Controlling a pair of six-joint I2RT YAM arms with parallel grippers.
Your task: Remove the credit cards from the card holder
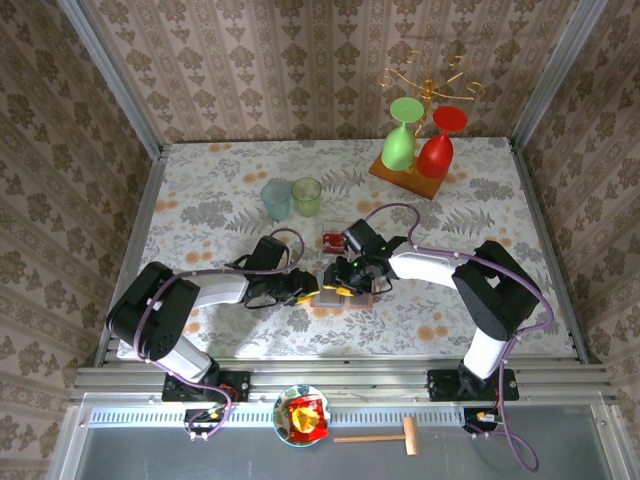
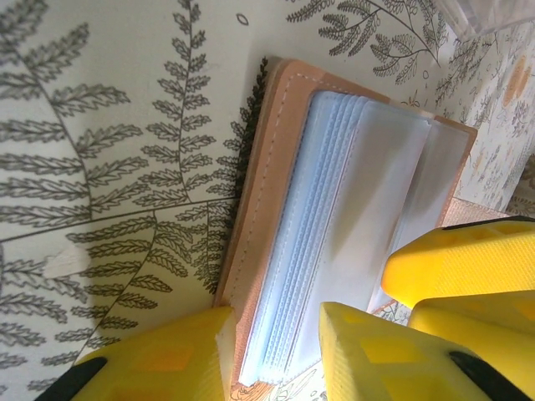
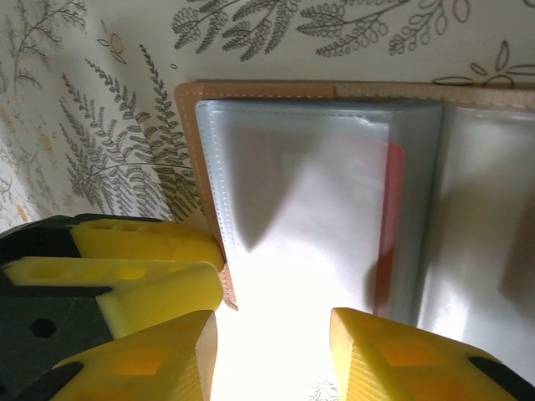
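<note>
Both arms fold inward, wrists low, both claws part-open, tips nearly meeting.

Two translucent plastic cups (image 1: 307, 195) stood behind the tan leather card holder (image 1: 355, 297). The floral tabletop (image 1: 400, 325) nearer lay bare.

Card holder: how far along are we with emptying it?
Not done yet: the card holder lies open, and a small red stack, apparently cards, sits behind it. In hand: the left end effector sits part-open at the holder's edge while the right end effector hovers open over a clear pocket. Left: a red card is in its sleeve.
</note>
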